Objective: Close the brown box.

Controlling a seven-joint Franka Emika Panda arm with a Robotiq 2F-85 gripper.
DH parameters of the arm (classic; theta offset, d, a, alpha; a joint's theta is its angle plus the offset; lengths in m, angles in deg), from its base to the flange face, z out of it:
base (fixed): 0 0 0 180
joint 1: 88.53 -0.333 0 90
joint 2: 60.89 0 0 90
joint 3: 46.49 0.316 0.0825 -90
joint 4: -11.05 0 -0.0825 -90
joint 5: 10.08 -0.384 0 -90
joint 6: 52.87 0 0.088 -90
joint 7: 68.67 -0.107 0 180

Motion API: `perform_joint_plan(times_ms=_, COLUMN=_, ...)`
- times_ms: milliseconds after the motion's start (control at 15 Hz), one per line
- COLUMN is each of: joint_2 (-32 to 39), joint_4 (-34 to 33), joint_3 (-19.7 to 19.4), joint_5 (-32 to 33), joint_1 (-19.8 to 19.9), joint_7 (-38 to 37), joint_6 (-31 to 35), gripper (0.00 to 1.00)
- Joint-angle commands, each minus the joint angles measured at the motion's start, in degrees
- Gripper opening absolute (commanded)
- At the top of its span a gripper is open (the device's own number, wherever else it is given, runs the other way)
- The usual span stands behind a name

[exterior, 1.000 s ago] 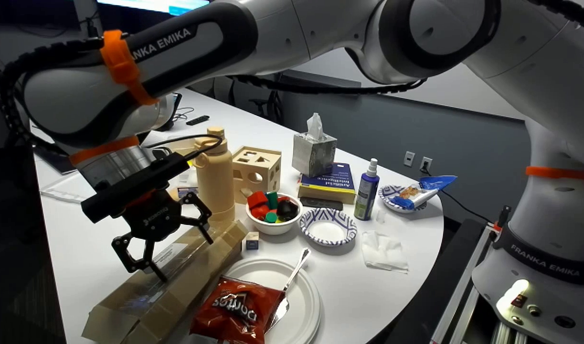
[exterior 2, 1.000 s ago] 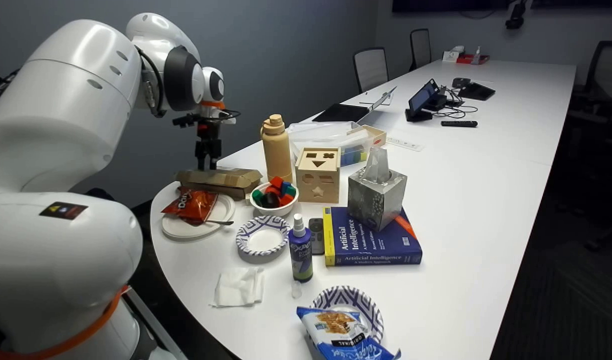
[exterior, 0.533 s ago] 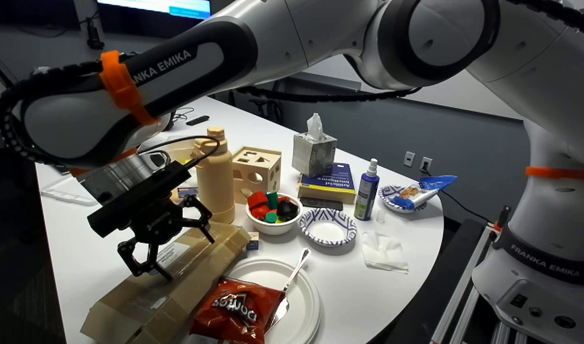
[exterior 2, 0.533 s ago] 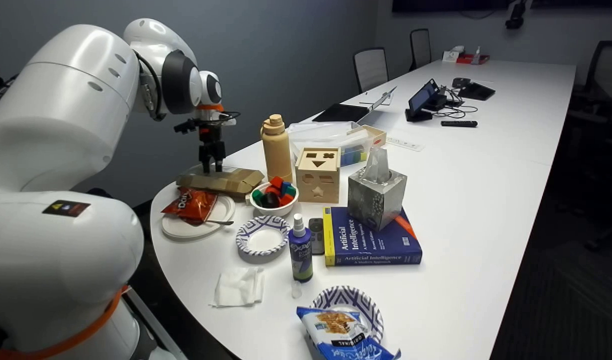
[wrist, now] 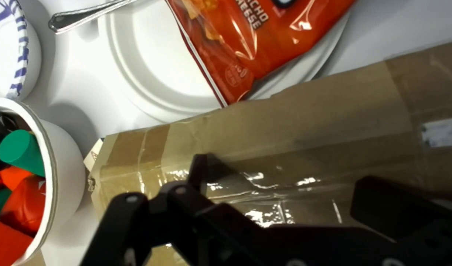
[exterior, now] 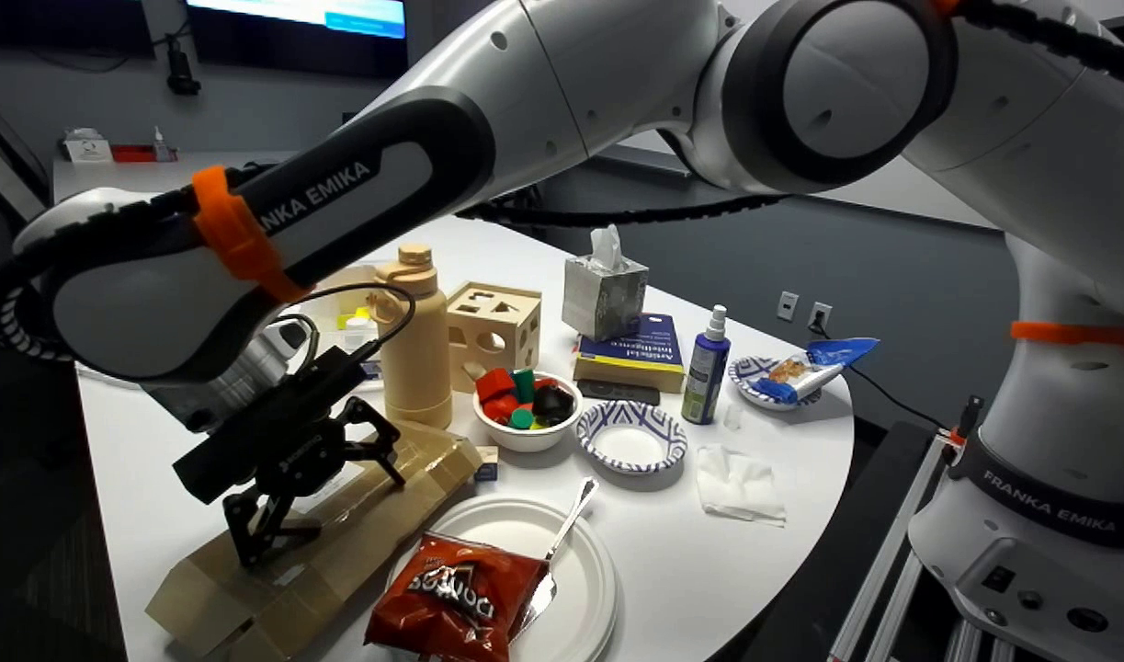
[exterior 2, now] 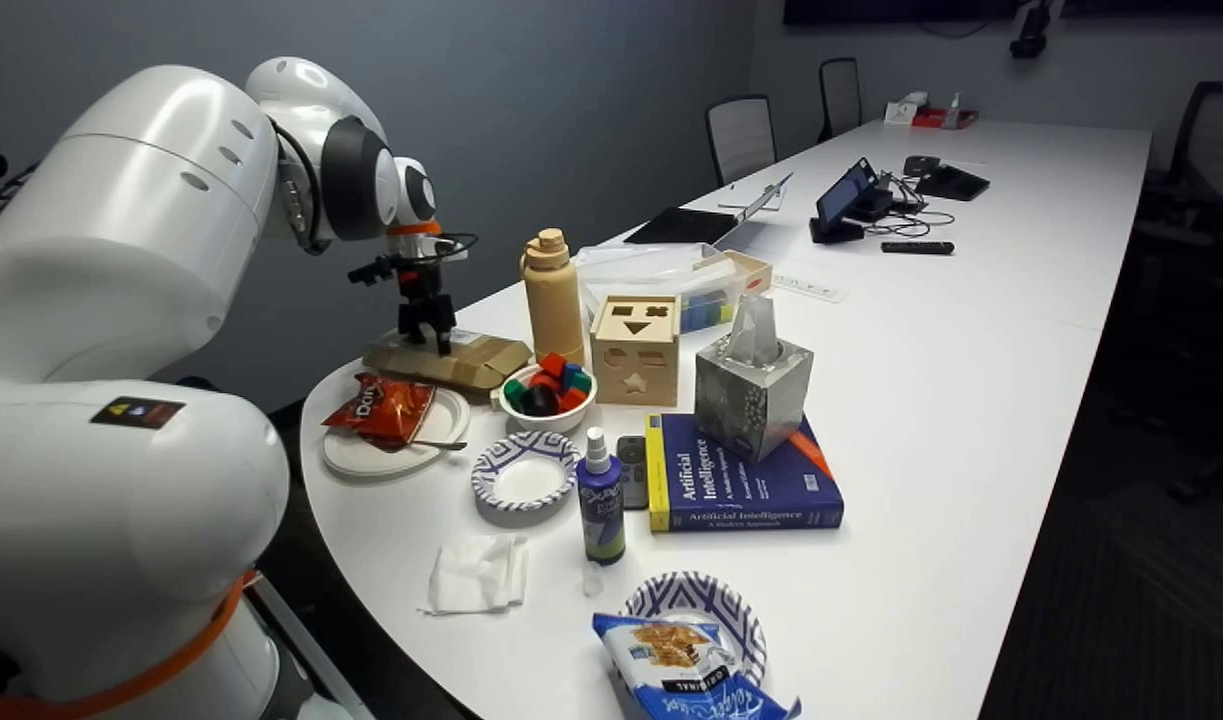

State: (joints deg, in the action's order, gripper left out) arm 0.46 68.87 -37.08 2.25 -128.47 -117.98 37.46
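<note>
The brown box [exterior: 387, 529] lies along the table edge, a long flat tan carton with shiny tape on top. It also shows in an exterior view [exterior 2: 486, 360] and fills much of the wrist view [wrist: 314, 114]. Its top looks nearly flat, with end flaps sticking out at the near end. My gripper [exterior: 357, 506] is open, fingers spread wide, pointing down over the box top. In the wrist view the gripper [wrist: 279, 170] has nothing between its fingers; the fingertips are at the taped top, and one seems to touch it. The gripper also shows in an exterior view [exterior 2: 429, 344].
A red chip bag [exterior: 456, 593] on a white plate [exterior: 598, 588] lies against the box's side. A tan bottle [exterior: 416, 349], a bowl of blocks [exterior: 525, 439] and a small cube [exterior: 486, 464] stand by its far end. A wooden shape cube [exterior: 494, 336] is behind.
The arm and gripper have moved down onto the box. The box top has gone lower and flatter, and the box has shifted slightly. The gripper has stayed open.
</note>
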Motion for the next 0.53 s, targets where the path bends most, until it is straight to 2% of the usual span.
perform_joint_plan(times_ms=0, joint_2=2.71, joint_4=-0.78, joint_3=-0.32, joint_5=1.12, joint_1=-0.36, joint_7=1.28, joint_6=3.0, gripper=1.0)
perform_joint_plan(times_ms=467, joint_2=2.16, joint_4=5.91, joint_3=1.13, joint_5=-0.98, joint_1=1.14, joint_7=1.72, joint_6=10.73, gripper=1.0)
